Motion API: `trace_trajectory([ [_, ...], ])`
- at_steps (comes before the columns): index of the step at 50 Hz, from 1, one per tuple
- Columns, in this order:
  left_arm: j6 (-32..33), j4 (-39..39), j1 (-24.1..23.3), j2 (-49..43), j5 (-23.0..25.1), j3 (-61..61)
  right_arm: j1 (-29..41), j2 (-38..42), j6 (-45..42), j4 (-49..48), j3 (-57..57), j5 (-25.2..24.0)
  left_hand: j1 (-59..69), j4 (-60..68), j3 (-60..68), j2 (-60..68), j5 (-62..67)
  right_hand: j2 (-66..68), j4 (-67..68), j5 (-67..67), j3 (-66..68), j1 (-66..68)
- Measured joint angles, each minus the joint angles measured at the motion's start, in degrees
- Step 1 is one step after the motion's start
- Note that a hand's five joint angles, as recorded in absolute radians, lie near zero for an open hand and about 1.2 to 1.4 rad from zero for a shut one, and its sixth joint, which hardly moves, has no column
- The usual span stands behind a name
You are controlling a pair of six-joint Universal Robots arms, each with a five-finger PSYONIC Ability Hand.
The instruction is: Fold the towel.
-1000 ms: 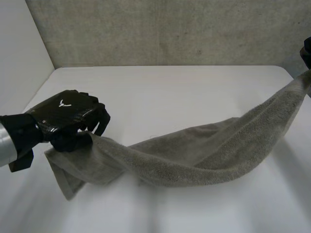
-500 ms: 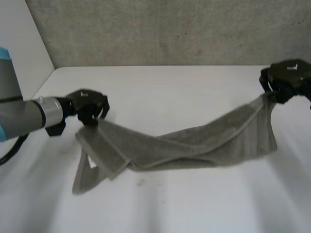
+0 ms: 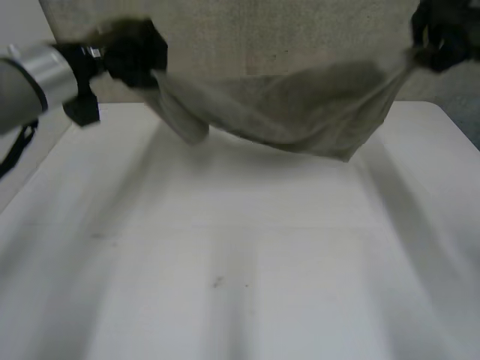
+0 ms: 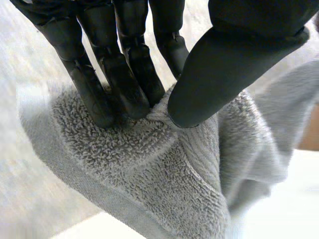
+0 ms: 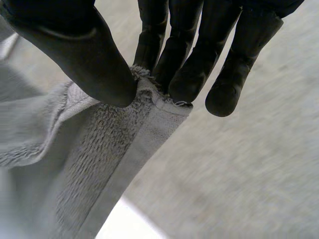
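While towel (image 3: 300, 112) hangs above table (image 3: 240, 270), both hands have it strung out in air, far side, in front of wall (image 3: 285, 37). At left hand (image 3: 135, 54): one end bunched, pinched tight between thumb (image 4: 224, 74) and fingers (image 4: 124, 79). At right hand (image 3: 442, 34): other end, hemmed corner nipped between thumb and fingers. Middle of towel sags low between hands. Loose flap droops just beside left hand.
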Motion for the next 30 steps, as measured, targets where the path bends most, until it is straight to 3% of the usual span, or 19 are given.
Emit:
trace_trajectory([
  [9,12.14,-1.21,2.48,8.33,3.99,-22.39,-0.44,-2.47,-10.63,7.01,8.28,-4.11,0.0,0.0,0.01,0.02,0.08,0.0,0.0,0.0,0.0,0.0],
  [19,17.57,-2.42,4.21,15.02,4.47,-28.64,-3.28,-8.29,-10.67,7.73,10.11,-4.98,0.01,0.0,0.01,0.02,0.08,0.0,0.0,0.0,0.0,0.0],
  [30,17.71,-1.26,4.95,3.92,3.66,-26.64,-3.34,-3.21,-10.5,7.85,9.66,-5.85,-0.01,0.0,0.01,0.02,0.08,0.0,0.0,0.0,0.0,0.0],
])
